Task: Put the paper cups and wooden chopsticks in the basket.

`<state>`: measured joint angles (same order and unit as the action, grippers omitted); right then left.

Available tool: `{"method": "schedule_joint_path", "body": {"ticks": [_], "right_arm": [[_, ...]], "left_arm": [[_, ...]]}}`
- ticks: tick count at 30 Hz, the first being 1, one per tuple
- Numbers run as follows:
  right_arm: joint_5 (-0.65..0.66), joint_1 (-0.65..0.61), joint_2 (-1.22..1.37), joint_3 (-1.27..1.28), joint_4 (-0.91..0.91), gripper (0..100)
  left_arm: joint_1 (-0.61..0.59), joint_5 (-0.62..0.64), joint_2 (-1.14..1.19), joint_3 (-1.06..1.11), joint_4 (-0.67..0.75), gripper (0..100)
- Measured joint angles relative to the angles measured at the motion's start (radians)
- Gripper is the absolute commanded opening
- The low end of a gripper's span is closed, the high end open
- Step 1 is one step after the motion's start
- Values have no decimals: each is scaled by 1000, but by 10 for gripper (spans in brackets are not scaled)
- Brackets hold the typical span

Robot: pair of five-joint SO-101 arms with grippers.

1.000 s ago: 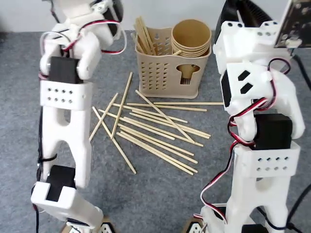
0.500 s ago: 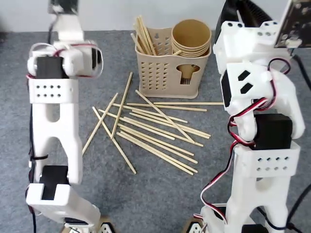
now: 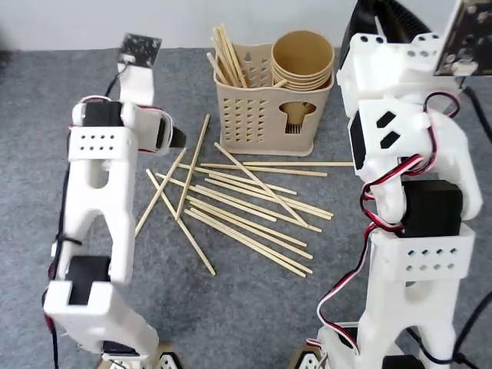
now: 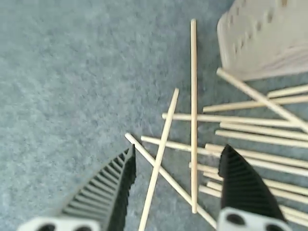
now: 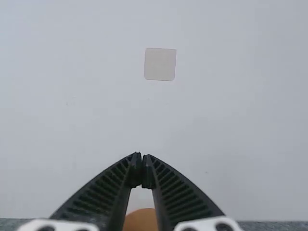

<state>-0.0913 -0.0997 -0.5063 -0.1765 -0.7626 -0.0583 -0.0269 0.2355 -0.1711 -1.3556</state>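
Observation:
Several wooden chopsticks (image 3: 246,204) lie scattered on the grey carpet in front of the beige perforated basket (image 3: 265,115). A stack of paper cups (image 3: 302,60) and several chopsticks (image 3: 228,55) stand inside the basket. My left gripper (image 4: 178,161) hangs open above the left end of the pile, with loose chopsticks (image 4: 193,115) between and beyond its fingers and the basket's corner (image 4: 264,38) farther off. In the high view the left gripper (image 3: 171,138) sits left of the basket. My right gripper (image 5: 142,168) is shut on nothing, raised and facing a pale wall.
The right arm (image 3: 403,169) stands folded upright to the right of the basket. Bare grey carpet (image 3: 254,315) lies in front of the chopstick pile and to its left. A small square plate (image 5: 160,64) sits on the wall.
The left arm has swung down and forward from its raised pose, bringing its open gripper low over the left end of the chopstick pile. The right arm has kept still.

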Motion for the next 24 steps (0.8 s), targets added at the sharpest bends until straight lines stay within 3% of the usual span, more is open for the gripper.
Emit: {"method": "schedule_joint_path", "body": {"ticks": [15,24], "right_arm": [[0,0,0,0,0,17],[0,0,0,0,0,17]], "left_arm": [[-2,-2,497,-250,0,262],[44,-6,577,-305,-2,68]]}}
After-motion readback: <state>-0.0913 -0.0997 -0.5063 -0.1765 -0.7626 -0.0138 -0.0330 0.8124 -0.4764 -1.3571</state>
